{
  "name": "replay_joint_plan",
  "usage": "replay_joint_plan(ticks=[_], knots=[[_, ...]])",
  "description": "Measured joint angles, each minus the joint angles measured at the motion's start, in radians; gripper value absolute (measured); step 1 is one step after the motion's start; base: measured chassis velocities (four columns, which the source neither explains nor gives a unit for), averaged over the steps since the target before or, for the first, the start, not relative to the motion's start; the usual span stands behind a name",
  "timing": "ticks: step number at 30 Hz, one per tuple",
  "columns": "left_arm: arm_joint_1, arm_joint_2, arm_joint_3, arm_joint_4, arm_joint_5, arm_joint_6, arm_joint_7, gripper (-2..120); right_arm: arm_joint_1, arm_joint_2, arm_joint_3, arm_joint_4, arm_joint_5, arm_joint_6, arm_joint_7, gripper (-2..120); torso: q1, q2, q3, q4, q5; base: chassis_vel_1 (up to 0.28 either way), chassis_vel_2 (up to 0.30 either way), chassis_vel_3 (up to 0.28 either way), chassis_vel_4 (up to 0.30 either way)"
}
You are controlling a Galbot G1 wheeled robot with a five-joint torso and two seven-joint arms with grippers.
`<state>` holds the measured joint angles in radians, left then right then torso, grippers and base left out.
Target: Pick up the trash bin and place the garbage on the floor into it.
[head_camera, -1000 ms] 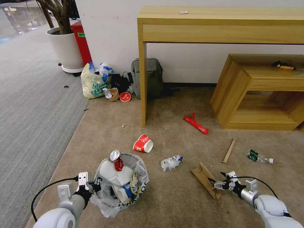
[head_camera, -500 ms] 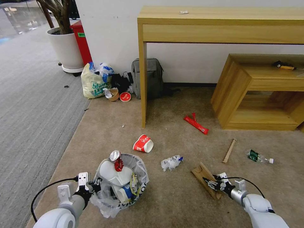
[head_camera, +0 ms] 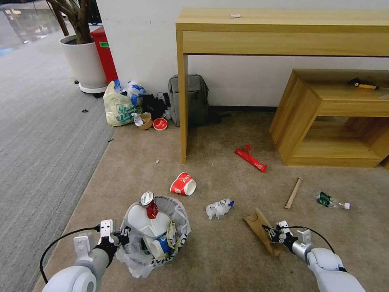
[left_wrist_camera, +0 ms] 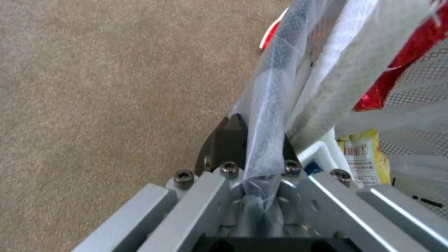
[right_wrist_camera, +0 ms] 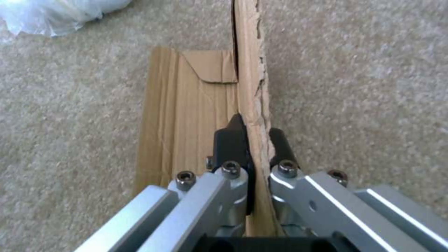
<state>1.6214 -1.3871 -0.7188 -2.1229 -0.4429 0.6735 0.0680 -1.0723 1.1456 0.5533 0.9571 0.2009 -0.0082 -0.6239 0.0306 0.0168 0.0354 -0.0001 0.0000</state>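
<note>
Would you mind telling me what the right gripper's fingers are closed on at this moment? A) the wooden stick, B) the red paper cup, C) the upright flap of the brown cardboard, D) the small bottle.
C: in the right wrist view the right gripper has one dark finger on each side of the raised, torn edge of the cardboard, which lies on the floor.

The right gripper (head_camera: 270,234) is moving in from the right toward the cardboard (head_camera: 259,230) on the floor (head_camera: 227,259), its arm sliding leftward over the last second. Its black fingers (right_wrist_camera: 231,138) are now closing on the upright torn flap of the cardboard, one finger on each side.
</note>
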Motion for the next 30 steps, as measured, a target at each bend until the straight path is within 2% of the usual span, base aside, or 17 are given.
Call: replay_joint_plan(ticks=[7, 9, 10, 13, 14, 17, 18, 21, 22, 24, 25, 27, 29, 30], knots=[[0.001, 0.001, 0.000, -0.006, 0.000, 0.000, -0.001, 0, -0.036, -0.014, 0.056, 0.111, -0.016, 0.029, 0.023, 0, 0.000, 0.000, 0.000, -0.0001, 0.0001, 0.000, 0.000, 0.000, 0.000], [0.000, 0.000, 0.002, -0.007, 0.001, 0.001, -0.001, 0, -0.058, -0.023, 0.088, 0.202, -0.049, 0.049, 0.024, 0, 0.000, 0.000, 0.000, 0.0000, 0.0002, 0.000, 0.000, 0.000, 0.000], [0.000, 0.000, 0.002, -0.007, 0.001, 0.001, -0.001, 0, -0.058, -0.023, 0.088, 0.202, -0.049, 0.049, 0.024, 0, 0.000, 0.000, 0.000, 0.0000, 0.0002, 0.000, 0.000, 0.000, 0.000], [-0.002, -0.001, 0.009, -0.008, 0.006, 0.004, -0.002, 0, -0.091, -0.037, 0.123, 0.361, -0.058, 0.055, 0.023, 0, 0.000, 0.000, 0.000, -0.0003, -0.0001, 0.000, 0.000, 0.000, 0.000], [-0.002, -0.001, 0.009, -0.008, 0.006, 0.004, -0.002, 0, -0.091, -0.037, 0.123, 0.361, -0.058, 0.055, 0.023, 0, 0.000, 0.000, 0.000, -0.0003, -0.0001, 0.000, 0.000, 0.000, 0.000], [-0.005, -0.002, 0.014, -0.008, 0.010, 0.007, -0.003, 0, -0.093, -0.046, 0.120, 0.508, -0.022, 0.028, 0.034, 0, 0.000, 0.000, 0.000, -0.0002, -0.0001, 0.000, 0.000, 0.000, 0.000], [-0.005, -0.002, 0.014, -0.008, 0.010, 0.007, -0.003, 0, -0.093, -0.046, 0.120, 0.508, -0.022, 0.028, 0.034, 0, 0.000, 0.000, 0.000, -0.0002, -0.0001, 0.000, 0.000, 0.000, 0.000], [-0.007, -0.001, 0.016, -0.009, 0.013, 0.009, -0.003, 0, -0.063, -0.056, 0.058, 0.672, 0.041, -0.038, 0.064, 0, 0.000, 0.000, 0.000, -0.0001, -0.0002, 0.000, 0.000, 0.000, 0.000], [-0.007, -0.001, 0.016, -0.009, 0.013, 0.009, -0.003, 0, -0.063, -0.056, 0.058, 0.672, 0.041, -0.038, 0.064, 0, 0.000, 0.000, 0.000, -0.0001, -0.0002, 0.000, 0.000, 0.000, 0.000], [-0.008, -0.001, 0.017, -0.010, 0.016, 0.011, -0.003, 0, -0.028, -0.061, -0.021, 0.775, 0.089, -0.076, 0.096, 0, 0.000, 0.000, 0.000, 0.0002, -0.0003, 0.000, 0.000, 0.000, 0.000], [-0.008, -0.001, 0.017, -0.010, 0.016, 0.011, -0.003, 0, -0.028, -0.061, -0.021, 0.775, 0.089, -0.076, 0.096, 0, 0.000, 0.000, 0.000, 0.0002, -0.0003, 0.000, 0.000, 0.000, 0.000], [-0.010, -0.001, 0.020, -0.012, 0.019, 0.016, -0.003, 0, 0.014, -0.064, -0.110, 0.845, 0.151, -0.108, 0.130, 0, 0.000, 0.000, 0.000, 0.0001, -0.0002, 0.000, 0.000, 0.000, 0.000], [-0.011, -0.002, 0.020, -0.012, 0.019, 0.017, -0.003, 0, 0.028, -0.064, -0.138, 0.861, 0.169, -0.118, 0.137, 0, 0.000, 0.000, 0.000, 0.0000, -0.0003, 0.000, 0.000, 0.000, 0.000], [-0.013, -0.002, 0.020, -0.013, 0.021, 0.019, -0.003, 0, 0.062, -0.059, -0.205, 0.882, 0.196, -0.135, 0.146, 0, 0.000, 0.000, 0.000, -0.0001, -0.0004, 0.000, 0.000, 0.000, 0.000]])
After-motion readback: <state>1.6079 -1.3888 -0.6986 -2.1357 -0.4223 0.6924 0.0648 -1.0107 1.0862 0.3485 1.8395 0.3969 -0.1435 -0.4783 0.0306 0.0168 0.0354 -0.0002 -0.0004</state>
